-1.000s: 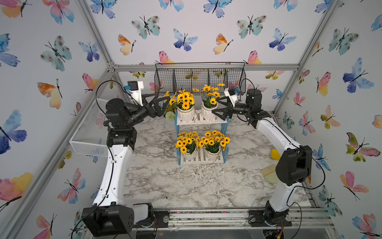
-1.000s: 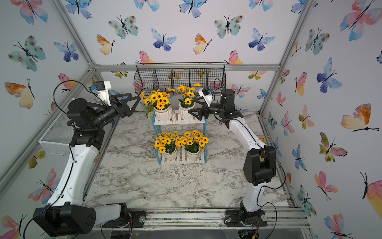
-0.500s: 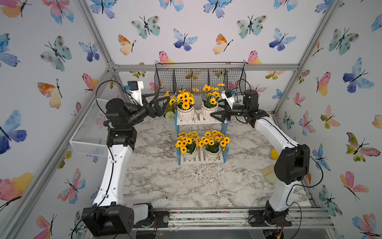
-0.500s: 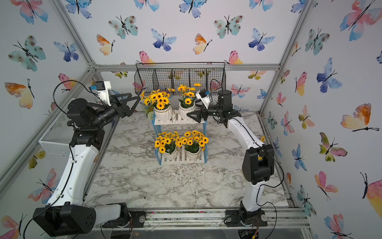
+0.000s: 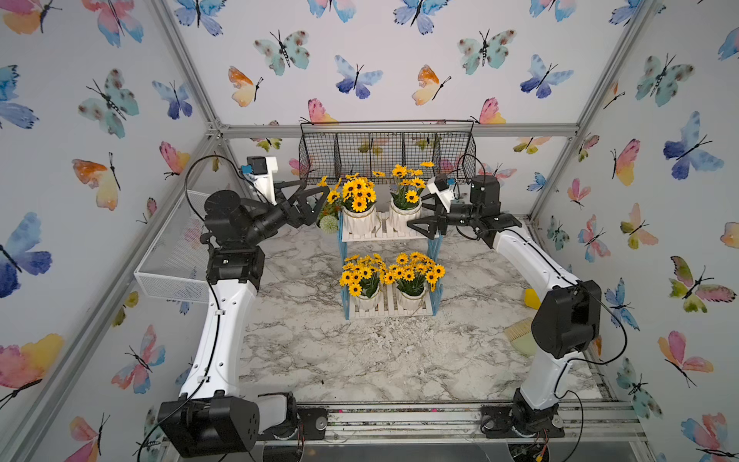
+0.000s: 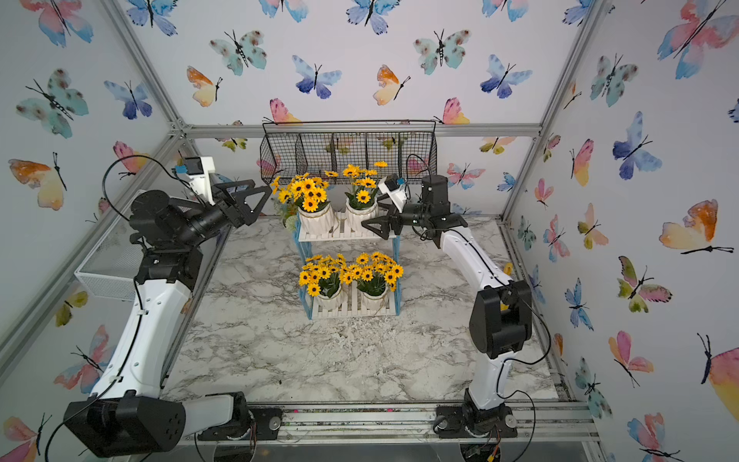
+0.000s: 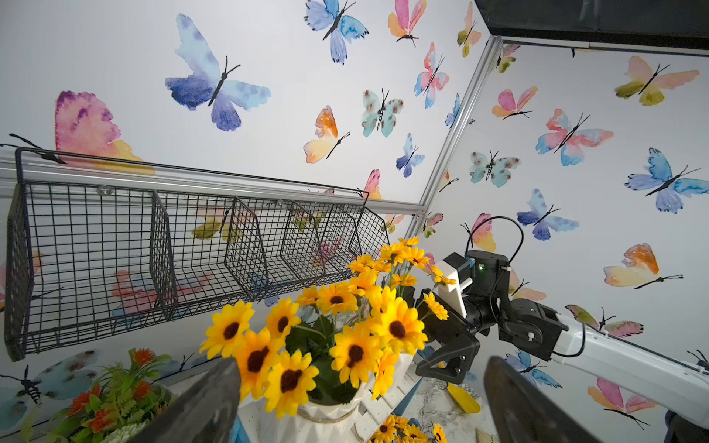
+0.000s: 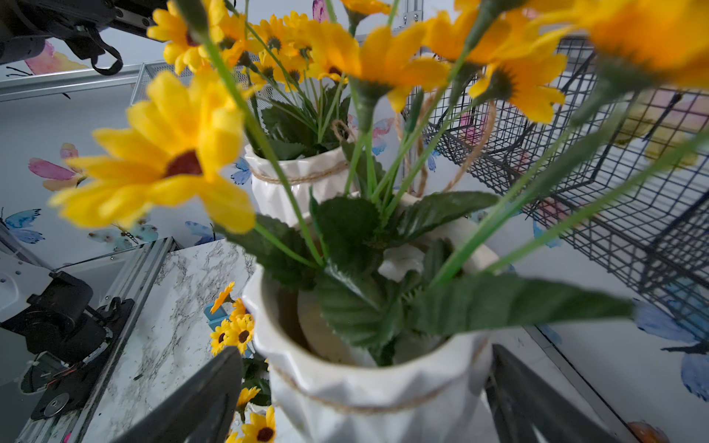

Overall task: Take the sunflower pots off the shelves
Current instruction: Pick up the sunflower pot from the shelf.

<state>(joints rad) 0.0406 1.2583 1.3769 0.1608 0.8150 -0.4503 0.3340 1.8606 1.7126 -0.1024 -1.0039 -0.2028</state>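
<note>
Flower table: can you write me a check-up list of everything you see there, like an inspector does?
Surface: marble table top, bare in front.
Job's things: four sunflower pots, upright, two on each tier of the shelves.
Clutter: orange-flower pot beside the shelves; yellow thing and pale brush near the right arm.
Grippers: right gripper open, fingers either side of a top pot; left gripper open, short of the other top pot.
Cables: black cable loops at both wrists, none seen snagged.
Surroundings: butterfly walls, metal frame, white mesh basket, black wire basket.
</note>
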